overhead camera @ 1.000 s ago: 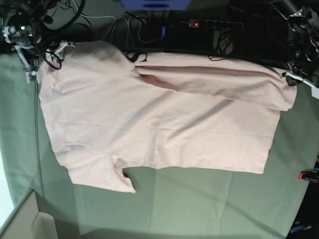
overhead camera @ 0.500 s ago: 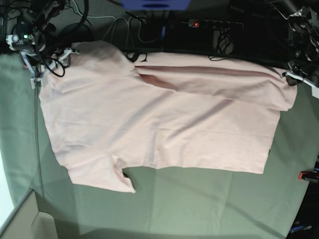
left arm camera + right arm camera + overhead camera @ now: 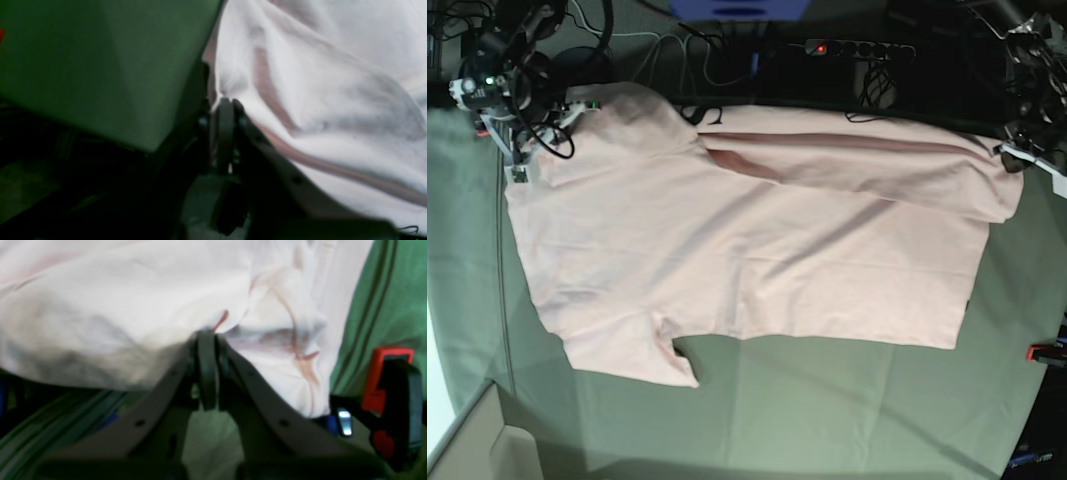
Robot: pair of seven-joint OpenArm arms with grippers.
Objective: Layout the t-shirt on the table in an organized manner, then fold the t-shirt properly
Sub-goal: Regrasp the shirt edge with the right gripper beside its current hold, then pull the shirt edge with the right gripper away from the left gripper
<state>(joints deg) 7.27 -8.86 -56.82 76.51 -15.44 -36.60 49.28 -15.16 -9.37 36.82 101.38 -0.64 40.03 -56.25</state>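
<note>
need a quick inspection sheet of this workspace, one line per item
surface: table, grey-green cloth, faint creases
job's things: t-shirt, pink, spread out, far edge folded over, wrinkled
clutter: nothing seen on the table
grippers: left gripper shut on the t-shirt edge; right gripper shut on the t-shirt edge
cables: black cables behind the far edge, power strip with red light
surroundings: red clamp at the table edge, dark floor beyond

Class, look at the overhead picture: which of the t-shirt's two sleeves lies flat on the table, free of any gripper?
The near sleeve, at the picture's bottom. The far sleeve sits beside the right gripper, which pinches the t-shirt there.
</note>
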